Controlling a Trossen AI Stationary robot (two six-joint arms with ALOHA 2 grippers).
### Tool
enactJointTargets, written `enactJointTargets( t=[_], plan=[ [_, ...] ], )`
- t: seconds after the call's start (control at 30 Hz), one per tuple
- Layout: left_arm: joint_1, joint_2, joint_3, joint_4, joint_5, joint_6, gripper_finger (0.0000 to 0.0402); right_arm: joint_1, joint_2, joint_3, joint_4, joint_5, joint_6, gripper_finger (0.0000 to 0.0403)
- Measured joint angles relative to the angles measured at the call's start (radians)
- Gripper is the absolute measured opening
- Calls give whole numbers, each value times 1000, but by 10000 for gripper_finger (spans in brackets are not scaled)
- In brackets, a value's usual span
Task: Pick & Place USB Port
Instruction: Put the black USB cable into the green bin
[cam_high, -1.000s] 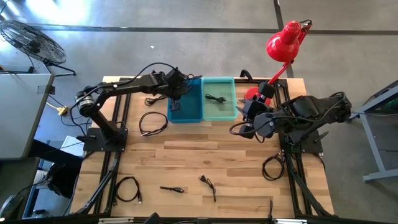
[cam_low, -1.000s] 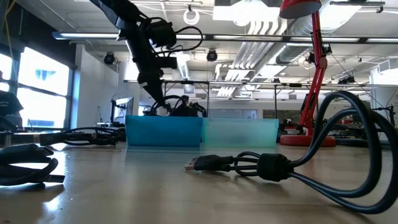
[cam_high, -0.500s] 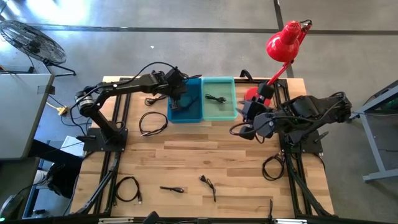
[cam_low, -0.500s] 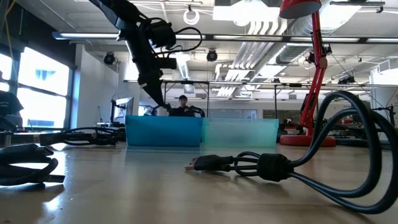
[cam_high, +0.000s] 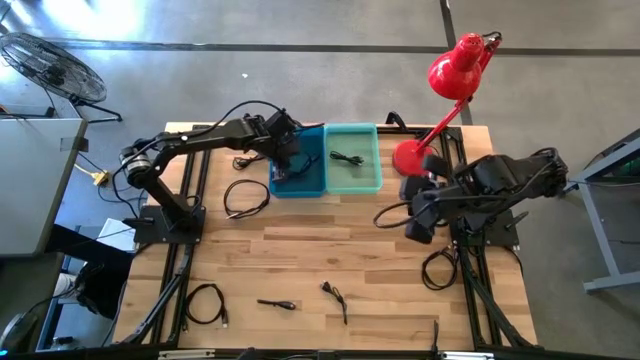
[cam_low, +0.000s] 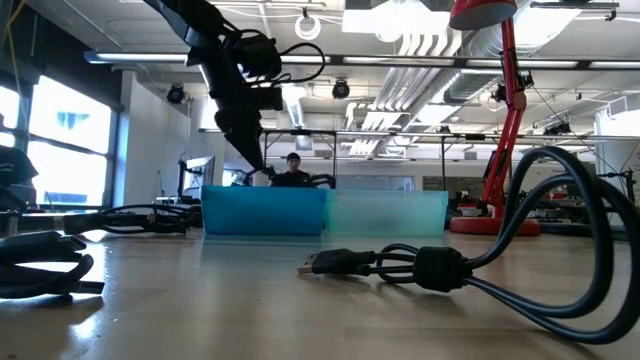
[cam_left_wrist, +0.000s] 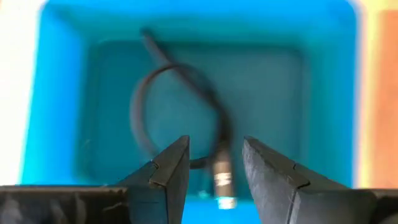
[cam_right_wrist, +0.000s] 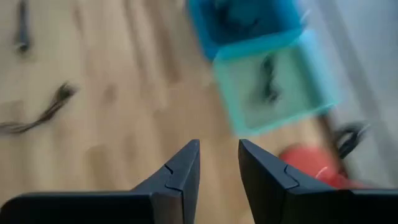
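Note:
A black USB cable (cam_left_wrist: 177, 102) lies coiled on the floor of the blue bin (cam_high: 303, 160), its silver plug (cam_left_wrist: 222, 183) toward the bin's left wall. My left gripper (cam_left_wrist: 214, 143) hangs open just above it, fingers slanting down into the bin (cam_low: 262, 210) and touching nothing; the high view shows this gripper (cam_high: 284, 160) over the bin's left half. Another black cable (cam_high: 347, 158) lies in the teal bin (cam_high: 352, 160) beside it. My right gripper (cam_right_wrist: 217, 146) is open with nothing between its fingers, held high over the table's right side (cam_high: 418, 222).
Loose black cables lie on the wooden table: a loop (cam_high: 245, 196) left of the bins, a coil (cam_high: 205, 302) at the near left, and two short ones (cam_high: 277, 303) (cam_high: 335, 297) near the front edge. A red lamp (cam_high: 455, 70) stands at the far right.
My left gripper has opened over the blue bin and let go of the cable, which has dropped from above the rim onto the bin's floor. My right gripper has swung a little toward the near edge and tipped further down, its gap unchanged.

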Motion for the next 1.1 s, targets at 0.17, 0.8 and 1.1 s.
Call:
enactJointTargets(
  t=[0.17,0.8,1.1],
  plan=[
    [0,0,0,10,251,-11,145,16,-64,-81,12,-187,65,103],
    [-269,0,0,145,784,-267,145,208,-271,-786,283,-538,410,103],
    [-448,0,0,150,581,-340,145,359,-272,-985,737,-687,731,103]
  ],
)
